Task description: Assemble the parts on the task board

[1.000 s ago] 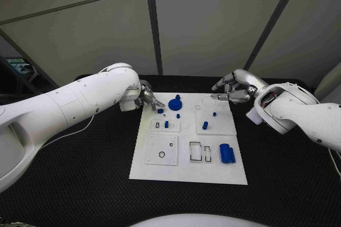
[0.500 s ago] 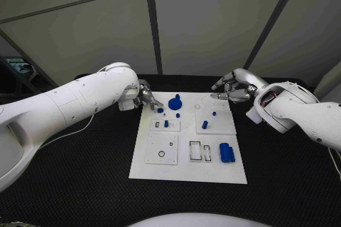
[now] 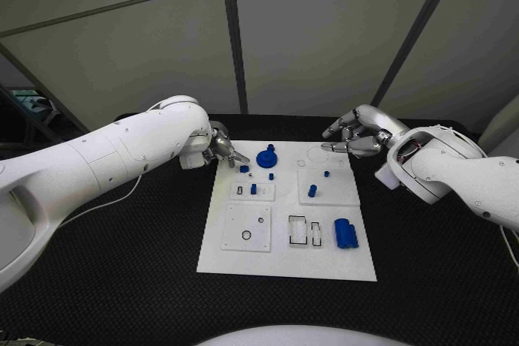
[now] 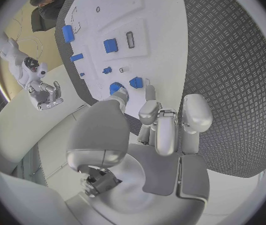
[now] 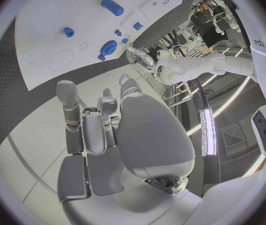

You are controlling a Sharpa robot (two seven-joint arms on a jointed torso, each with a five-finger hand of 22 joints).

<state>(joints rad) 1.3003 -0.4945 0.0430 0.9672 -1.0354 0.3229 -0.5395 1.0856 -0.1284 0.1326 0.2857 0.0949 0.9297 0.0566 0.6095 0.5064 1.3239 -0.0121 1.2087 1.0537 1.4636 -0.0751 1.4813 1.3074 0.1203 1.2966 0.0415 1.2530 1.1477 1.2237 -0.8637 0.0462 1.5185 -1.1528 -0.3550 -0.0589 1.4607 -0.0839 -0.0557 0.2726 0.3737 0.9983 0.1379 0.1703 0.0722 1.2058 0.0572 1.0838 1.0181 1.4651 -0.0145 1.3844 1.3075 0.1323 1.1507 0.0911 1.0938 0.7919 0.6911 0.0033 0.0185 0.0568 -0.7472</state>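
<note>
The white task board (image 3: pixel 286 245) lies mid-table, also seen in the left wrist view (image 4: pixel 164 40) and the right wrist view (image 5: pixel 58 7). On its far half sit a round blue knob (image 3: pixel 267 160), a small blue block (image 3: pixel 244 168) and short blue pegs (image 3: pixel 253 188) (image 3: pixel 311 190). A blue cylinder (image 3: pixel 344 233) lies near the right edge. My left hand (image 3: pixel 224 149) hovers at the board's far left corner, fingers (image 4: pixel 161 130) apart and pointing at the small block (image 4: pixel 136 82), holding nothing. My right hand (image 3: pixel 352 139) hangs over the far right corner, fingers (image 5: pixel 89 122) spread and empty.
Clear square plates with cut-outs (image 3: pixel 247 227) (image 3: pixel 304 231) sit on the board's near half. Black textured table (image 3: pixel 119 271) surrounds the board on all sides. A grey wall stands behind the table's far edge.
</note>
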